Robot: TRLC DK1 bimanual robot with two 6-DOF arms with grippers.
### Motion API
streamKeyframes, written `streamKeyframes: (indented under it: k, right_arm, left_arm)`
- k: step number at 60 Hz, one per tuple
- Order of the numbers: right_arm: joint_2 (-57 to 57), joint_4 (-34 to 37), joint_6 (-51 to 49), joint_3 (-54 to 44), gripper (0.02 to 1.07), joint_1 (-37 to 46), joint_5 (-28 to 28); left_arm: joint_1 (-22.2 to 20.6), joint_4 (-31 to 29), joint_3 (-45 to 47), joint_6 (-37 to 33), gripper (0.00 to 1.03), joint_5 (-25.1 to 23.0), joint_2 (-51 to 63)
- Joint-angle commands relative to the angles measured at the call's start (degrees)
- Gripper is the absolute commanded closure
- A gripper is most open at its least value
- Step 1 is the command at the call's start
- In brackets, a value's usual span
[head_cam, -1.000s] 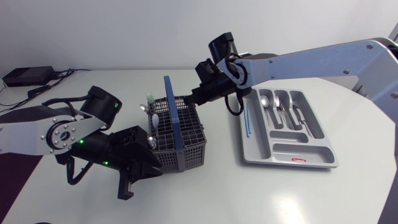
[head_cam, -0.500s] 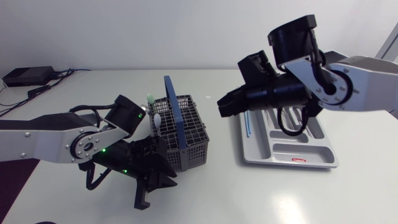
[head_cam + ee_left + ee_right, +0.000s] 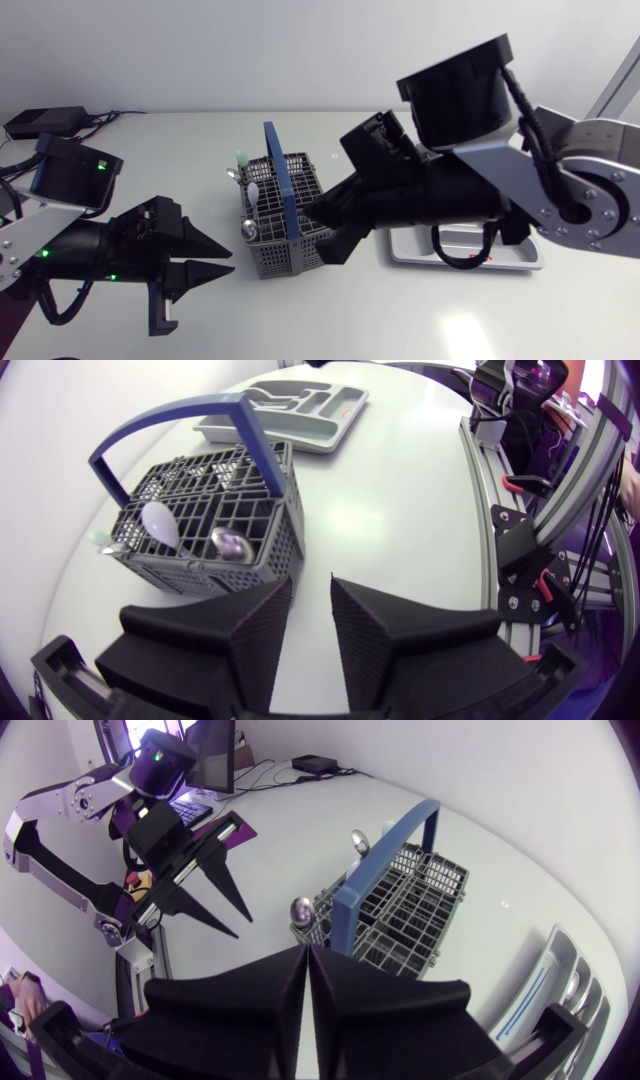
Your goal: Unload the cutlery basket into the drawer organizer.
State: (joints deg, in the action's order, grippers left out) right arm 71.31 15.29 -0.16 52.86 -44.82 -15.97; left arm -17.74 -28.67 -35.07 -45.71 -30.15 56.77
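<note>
Left jaws now back from basket (image 3: 285, 250)

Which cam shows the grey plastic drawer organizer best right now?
Left wrist view: the grey plastic drawer organizer sits mostly unblocked beyond the grey mesh cutlery basket. Head view: my right arm hides most of it; only its near edge shows. Right wrist view: just one corner.

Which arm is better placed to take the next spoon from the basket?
Probably left: its tool is open and points at the basket end where the spoons stand. The right tool is shut, across the handle from them.
</note>
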Motion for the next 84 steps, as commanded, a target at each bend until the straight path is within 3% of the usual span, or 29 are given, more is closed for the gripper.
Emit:
streamKeyframes:
  k: [1,15,29,40,52,84]
  right_arm:
    - [2.78,0.97,0.43,0.22,0.97,-1.94,1.03]
    - [8.58,-0.17,-0.80,1.98,0.97,-5.72,2.52]
    - [13.51,-4.57,-1.51,4.62,0.97,-8.27,8.32]
    - [17.72,-8.79,-5.20,5.15,0.97,-11.70,17.46]
    - [19.04,-9.40,-7.92,3.83,0.97,-11.52,22.82]
    - [15.26,-9.40,-11.96,-0.48,0.97,-0.27,24.14]
  left_arm:
    - [2.97,-0.60,2.20,-2.01,0.72,-0.61,-0.79]
    - [10.00,2.83,2.99,-2.10,0.71,-1.75,-0.52]
    - [15.54,10.74,2.46,3.53,0.71,-1.75,1.41]
    - [16.68,12.58,2.64,4.49,0.71,-1.75,2.11]
    - [17.39,15.04,2.73,5.28,0.71,-1.75,3.43]
    - [16.86,20.84,-0.17,6.08,0.71,-1.75,12.48]
